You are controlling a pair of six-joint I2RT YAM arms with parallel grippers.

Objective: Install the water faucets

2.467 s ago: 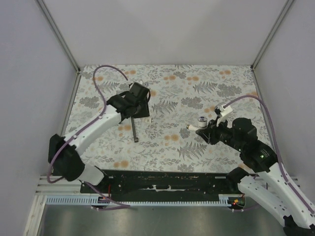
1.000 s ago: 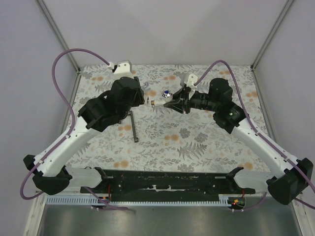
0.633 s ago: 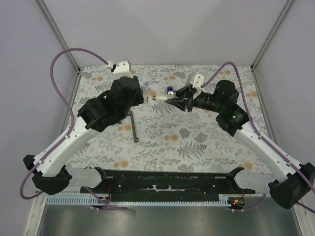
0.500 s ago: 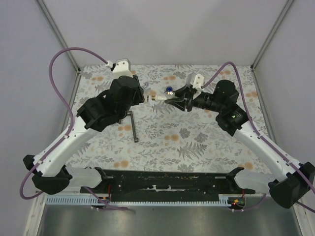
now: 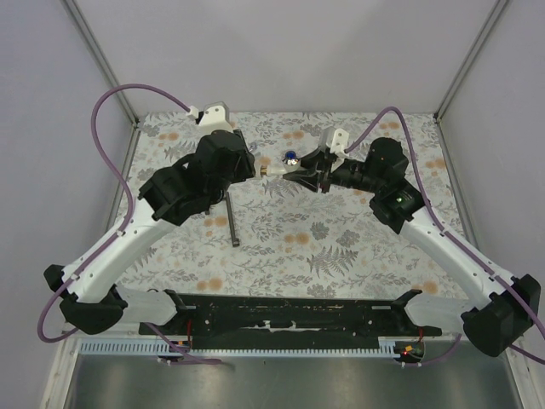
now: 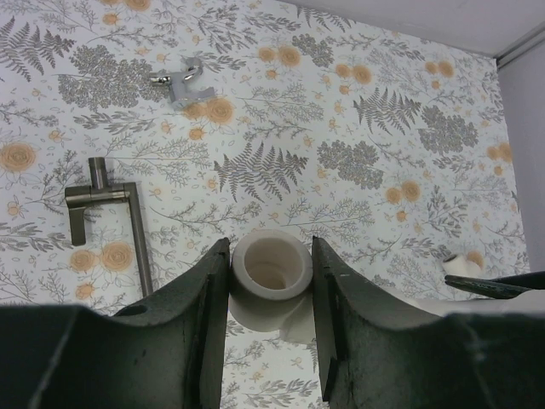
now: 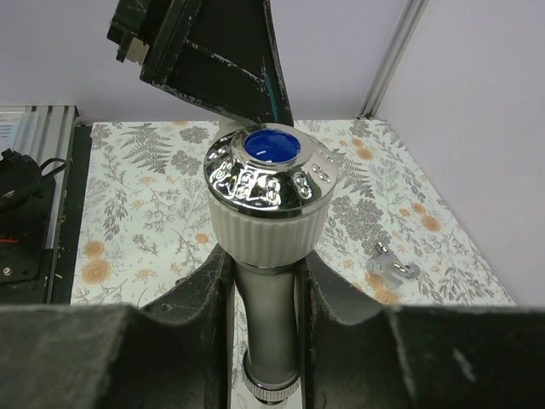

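My left gripper (image 6: 269,247) is shut on a white faucet pipe piece (image 6: 271,266) whose open socket faces the camera. My right gripper (image 7: 265,256) is shut on the grey stem of a second faucet (image 7: 271,213), which has a ribbed white collar and a chrome cap with a blue centre. In the top view both grippers are raised above the back middle of the table. The left gripper (image 5: 254,170) and right gripper (image 5: 294,175) face each other tip to tip, with the faucet's end (image 5: 272,170) between them. The left fingers (image 7: 213,51) show just behind the chrome cap.
A dark T-shaped metal tool (image 5: 230,217) lies on the flowered table under the left arm and also shows in the left wrist view (image 6: 111,213). A tiny grey metal piece (image 6: 181,83) lies farther back and also shows in the right wrist view (image 7: 392,268). Grey walls enclose the table.
Both arms have risen from the table and met at the back middle, each holding its piece. In the last half second the left gripper has edged right, narrowing the gap.
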